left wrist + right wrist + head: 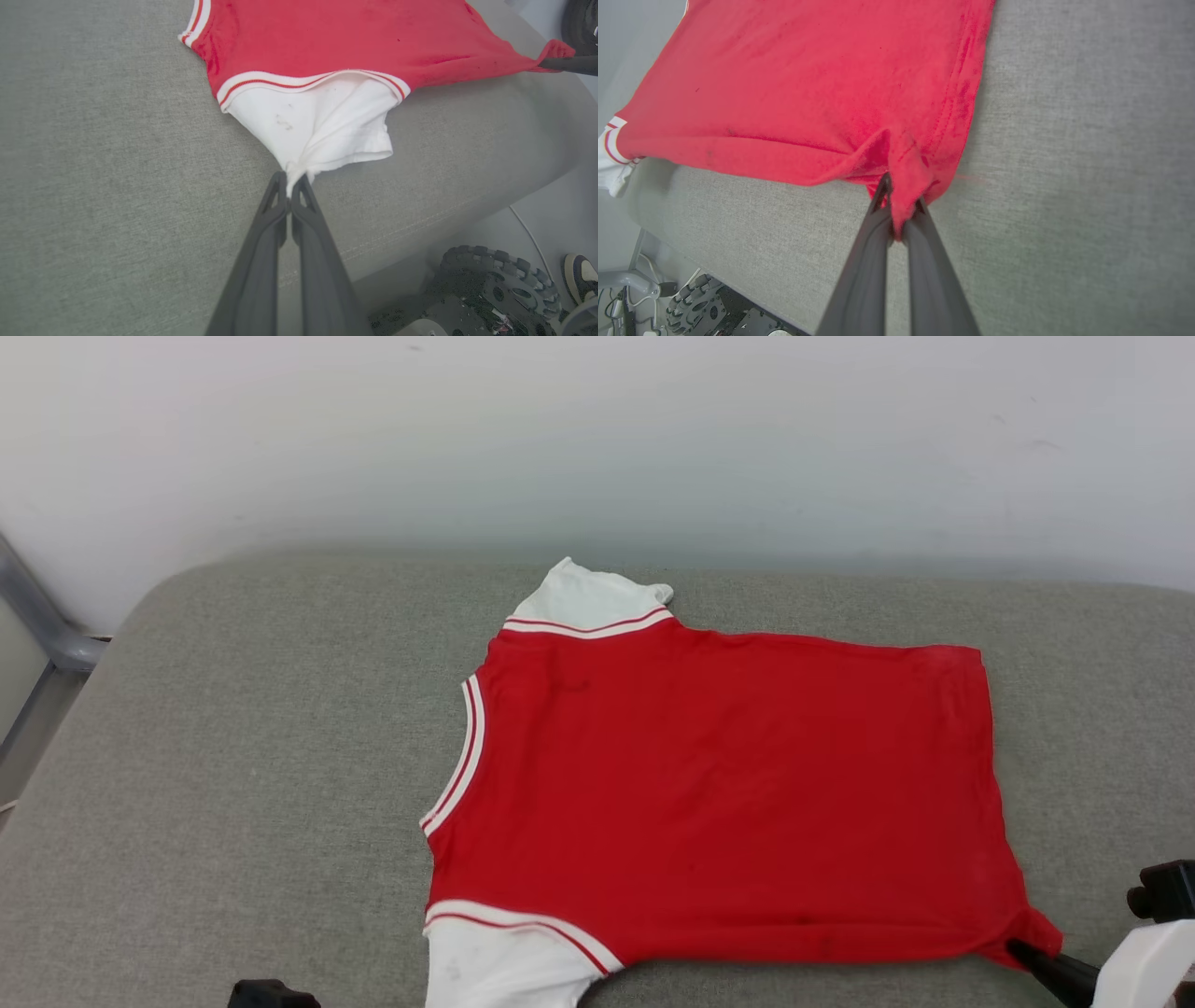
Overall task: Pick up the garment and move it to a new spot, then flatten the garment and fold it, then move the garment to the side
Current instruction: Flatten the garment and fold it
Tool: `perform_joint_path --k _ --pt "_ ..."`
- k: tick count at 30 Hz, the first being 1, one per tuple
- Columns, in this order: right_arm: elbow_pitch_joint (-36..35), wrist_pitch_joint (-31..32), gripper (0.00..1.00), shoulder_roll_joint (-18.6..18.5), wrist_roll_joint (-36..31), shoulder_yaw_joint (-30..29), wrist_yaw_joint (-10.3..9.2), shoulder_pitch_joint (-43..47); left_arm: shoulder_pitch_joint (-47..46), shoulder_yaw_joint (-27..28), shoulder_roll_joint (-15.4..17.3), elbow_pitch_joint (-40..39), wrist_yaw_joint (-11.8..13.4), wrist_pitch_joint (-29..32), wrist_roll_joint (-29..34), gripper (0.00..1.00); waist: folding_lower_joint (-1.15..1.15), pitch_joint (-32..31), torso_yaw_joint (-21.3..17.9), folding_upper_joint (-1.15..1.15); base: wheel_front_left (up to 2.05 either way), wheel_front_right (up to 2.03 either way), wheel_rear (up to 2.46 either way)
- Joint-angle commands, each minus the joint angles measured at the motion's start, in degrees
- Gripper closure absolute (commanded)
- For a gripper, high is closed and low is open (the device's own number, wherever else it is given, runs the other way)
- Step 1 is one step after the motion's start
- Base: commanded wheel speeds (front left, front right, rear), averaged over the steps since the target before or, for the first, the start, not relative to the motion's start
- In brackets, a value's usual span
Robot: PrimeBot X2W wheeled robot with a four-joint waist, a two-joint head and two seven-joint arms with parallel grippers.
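garment spread out, both corners pinched, fold not yet made

here's the garment [728,793], lying open on the grey padded surface [233,756], nearer its right end and close to the near edge. plain red side up, no lettering to be seen. the striped collar [457,775] points to the surface's left edge and the hem to its right. one white sleeve [588,597] pokes toward the far edge, the other [322,126] reaches toward the near edge. the cloth looks mostly smooth, with a slight ridge along the near side.

the left pincer [289,179] is pressed together on the tip of that near sleeve, bunching it to a point. the right pincer [896,205] is clamped on the near hem corner [906,186], which puckers into a little peak.

my read: the pick-up and relocation look done and this is the flattening stage, the near edge drawn taut between the two grips. no fold shows anywhere, so folding and the move to the side remain.
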Motion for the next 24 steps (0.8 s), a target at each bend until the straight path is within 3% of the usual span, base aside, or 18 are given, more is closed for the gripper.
perform_joint_path --k 1,11,24 --pt "-0.7 0.8 1.0 -0.9 0.4 -0.7 -0.09 1.4 1.2 -0.1 0.4 -0.9 0.0 0.6 -0.4 1.0 0.01 -0.1 -0.1 0.0 0.0 0.0 0.0" --pt "-7.8 5.6 1.0 -0.9 -1.4 -6.7 -0.08 4.2 -2.7 1.2 1.2 -4.5 0.2 0.8 -0.7 1.0 0.01 3.1 -0.4 0.0 0.0 0.0 0.0" --pt "-9.9 12.5 1.0 3.1 -6.8 -12.2 -0.08 -2.4 -18.9 1.5 1.3 -0.5 -0.6 3.7 1.7 1.0 0.01 10.1 -1.3 0.0 0.0 0.0 0.0"
